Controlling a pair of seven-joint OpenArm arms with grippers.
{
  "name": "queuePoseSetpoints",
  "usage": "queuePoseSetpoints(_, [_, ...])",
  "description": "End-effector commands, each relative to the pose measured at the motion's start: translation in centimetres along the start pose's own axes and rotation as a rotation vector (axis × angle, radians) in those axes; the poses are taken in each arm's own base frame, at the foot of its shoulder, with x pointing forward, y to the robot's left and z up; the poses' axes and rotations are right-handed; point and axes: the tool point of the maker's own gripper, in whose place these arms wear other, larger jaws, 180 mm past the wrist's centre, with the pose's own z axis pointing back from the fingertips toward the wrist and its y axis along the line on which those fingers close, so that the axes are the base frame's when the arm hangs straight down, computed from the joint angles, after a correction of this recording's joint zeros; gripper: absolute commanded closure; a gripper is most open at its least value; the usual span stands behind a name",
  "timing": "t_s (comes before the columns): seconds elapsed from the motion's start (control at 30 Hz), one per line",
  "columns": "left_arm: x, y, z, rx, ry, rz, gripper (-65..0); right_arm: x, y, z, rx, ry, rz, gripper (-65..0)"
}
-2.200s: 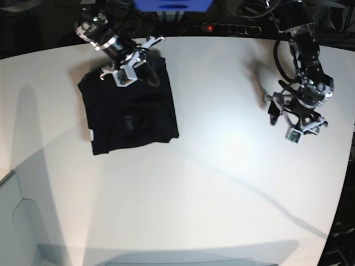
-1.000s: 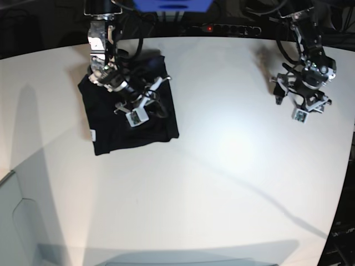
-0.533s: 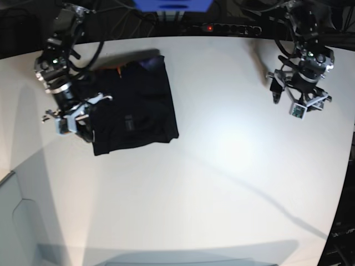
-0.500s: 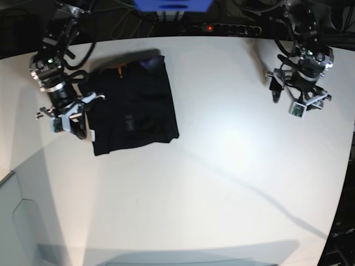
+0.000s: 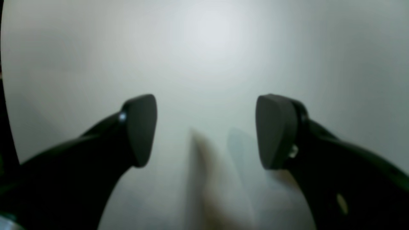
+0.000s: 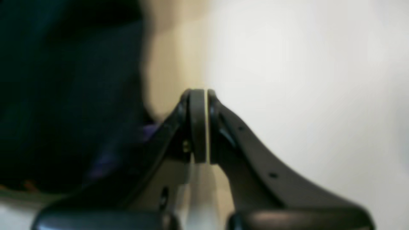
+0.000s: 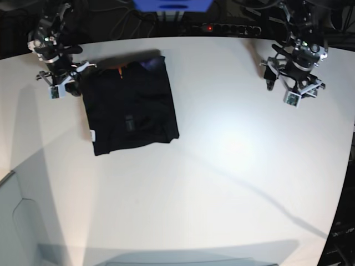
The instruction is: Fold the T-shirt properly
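Black cloth, folded into a compact rectangle, lies flat on the white table; this is the T-shirt, toward the far left of the base view, its right edge reaching about to the table's middle.

The right claw hangs just beside the shirt's far-left corner; its jaws are pressed together with only a hairline between them, and they hold nothing; in its own wrist view the dark cloth fills the left side and bare table the right. The left claw is over bare table at the far right, well apart from the shirt; its fingers stand wide apart and empty.

What could go wrong from here, as I judge it: the closed right claw sits so near the corner that a low sideways pass could catch the top layer and drag the fold open; the collar edge already looks a little uneven, with the orange label peeping out, so a snag there would undo the neat shape; a claw pressing down near the edge could also slide the whole packet on the smooth table.

The folded shirt's long axis runs from the far edge toward the near edge, tilted slightly; the collar end points away to the far side, and the small white tag sits at the near-left edge.
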Motion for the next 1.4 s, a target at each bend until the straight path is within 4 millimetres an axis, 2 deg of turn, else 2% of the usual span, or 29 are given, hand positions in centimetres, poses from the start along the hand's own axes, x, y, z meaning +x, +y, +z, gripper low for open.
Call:
queuePoseSetpoints(0.0, [0.2,0.9,0.6,0.028,-0.015,-0.001,-46.6,1.1,0.3,0.2,0.014,-0.044,0.009,0.0])
queuePoseSetpoints(0.17, [-0.9,2.0,1.0,0.061,0.005,0.033,-46.6,-0.4,2.5,0.3,0.062,-0.011,0.002,0.0])
queuePoseSetpoints(0.33, [-2.0,1.8,1.3,0.059,0.032,0.033,-46.6,-0.1,3.2,1.4,0.066,-0.019,0.022,0.0])
queuePoseSetpoints(0.4, [-2.8,1.4,1.5,0.053,0.047,0.046,-46.6,0.4,3.0,1.5,0.055,-0.033,0.021,0.0])
queuePoseSetpoints(0.53, [-4.4,0.2,2.6,0.045,0.083,0.067,-46.0,1.1,0.2,3.1,-0.042,-0.056,0.01,0.0])
queuePoseSetpoints(0.57, [-5.2,-0.5,3.0,0.033,0.101,0.065,-44.7,1.4,-0.1,3.6,-0.065,-0.064,0.008,0.0])
queuePoseSetpoints(0.63, [-6.2,-1.4,4.0,0.019,0.127,0.058,-38.5,0.7,-0.8,5.5,-0.111,-0.049,0.009,0.0])
queuePoseSetpoints(0.7, [-7.5,-2.6,4.9,0.005,0.159,0.076,-28.8,-0.1,-0.6,7.6,-0.135,-0.022,0.022,0.0])
queuePoseSetpoints(0.77, [-9.7,-4.1,6.0,-0.02,0.216,0.101,-16.5,-1.9,0.3,9.8,-0.136,0.041,0.034,0.0])
queuePoseSetpoints(0.83, [-12.0,-5.6,7.2,-0.048,0.276,0.12,-4.2,-4.8,0.9,12.0,-0.13,0.136,0.029,0.0])
queuePoseSetpoints(0.87, [-13.1,-6.3,7.9,-0.064,0.308,0.129,0.0,-6.2,1.1,13.0,-0.127,0.182,0.025,0.0])
queuePoseSetpoints(1.0, [-16.5,-7.9,10.3,-0.1,0.405,0.141,-0.8,-10.7,1.9,16.0,-0.109,0.323,-0.008,0.0])
queuePoseSetpoints(1.07, [-17.5,-8.3,10.4,-0.112,0.409,0.159,0.0,-12.6,2.2,16.6,-0.103,0.371,-0.038,0.0])
queuePoseSetpoints(1.17, [-20.7,-9.2,9.5,-0.147,0.43,0.218,0.0,-16.4,3.8,16.3,-0.049,0.448,-0.114,0.0])
queuePoseSetpoints(1.37, [-28.6,-12.0,6.3,-0.231,0.489,0.416,0.0,-23.7,4.3,14.8,0.001,0.578,-0.254,0.0])
